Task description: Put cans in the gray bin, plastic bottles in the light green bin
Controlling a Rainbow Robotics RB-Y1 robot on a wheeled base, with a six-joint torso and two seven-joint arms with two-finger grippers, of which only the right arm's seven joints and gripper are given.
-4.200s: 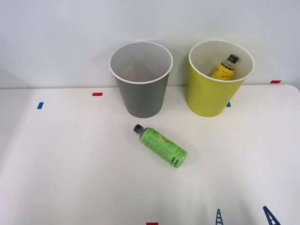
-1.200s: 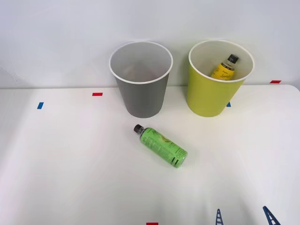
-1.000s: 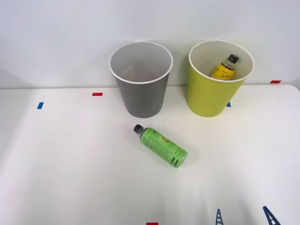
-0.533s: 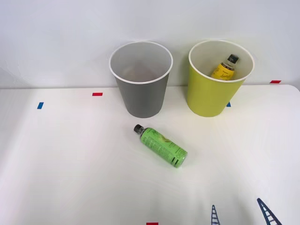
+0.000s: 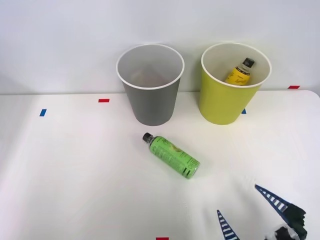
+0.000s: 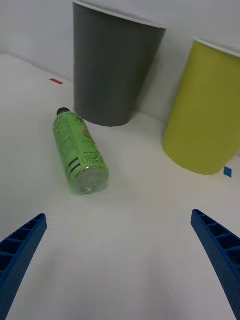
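Note:
A green-labelled plastic bottle (image 5: 172, 155) (image 6: 80, 152) with a black cap lies on its side on the white table, in front of the gray bin (image 5: 150, 85) (image 6: 114, 69). To the right stands the light green bin (image 5: 231, 84) (image 6: 208, 108), and a yellow-labelled bottle (image 5: 239, 72) leans inside it. My right gripper (image 5: 239, 206) (image 6: 119, 252) hangs open at the table's front right, nearer than the green bottle and apart from it, with nothing between its blue ribbed fingers. No cans are in sight.
Small red (image 5: 103, 100) and blue (image 5: 43, 112) tape marks dot the table near its back edge, and a red one (image 5: 162, 238) sits at the front edge. A plain wall rises close behind both bins.
My right gripper has come further in from the front right corner toward the green bottle, its fingers showing longer and still wide open. The bottles and bins have stayed in place.

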